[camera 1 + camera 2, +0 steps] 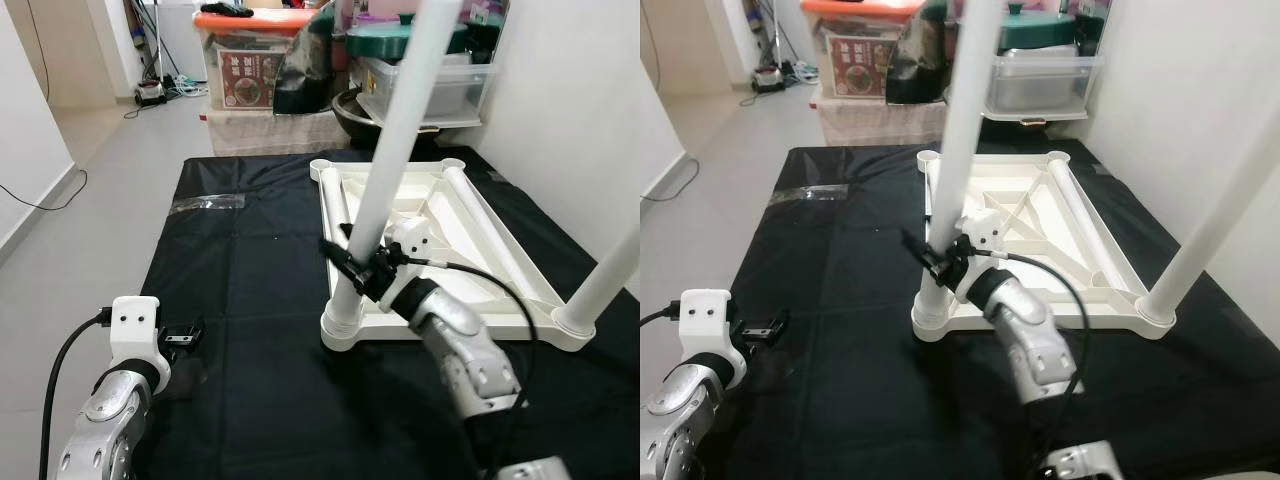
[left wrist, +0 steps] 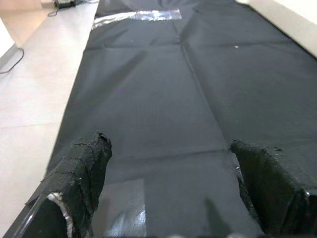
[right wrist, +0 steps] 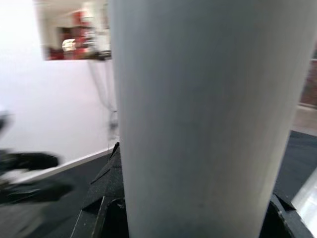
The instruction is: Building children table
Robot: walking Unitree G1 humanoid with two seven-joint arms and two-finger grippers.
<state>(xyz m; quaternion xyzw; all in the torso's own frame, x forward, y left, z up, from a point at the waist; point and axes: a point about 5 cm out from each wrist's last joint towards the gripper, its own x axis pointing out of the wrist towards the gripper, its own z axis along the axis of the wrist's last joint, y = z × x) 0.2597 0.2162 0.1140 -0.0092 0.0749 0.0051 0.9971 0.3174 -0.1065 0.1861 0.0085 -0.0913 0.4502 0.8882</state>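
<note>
White plastic children's table top [image 1: 470, 240] lies upside down on the black cloth sheet [image 1: 250, 260], just ahead of the right gripper [image 1: 352, 262]. That gripper's black fingers pinch the white round table leg [image 1: 385, 190] low on its shaft, just above the corner socket where the leg stands at a slant. Another white leg [image 1: 605, 280] stands upright in the corner off to its right. Well to the left, the left gripper [image 2: 168, 188] rests on bare cloth, fingers spread apart around nothing.
</note>
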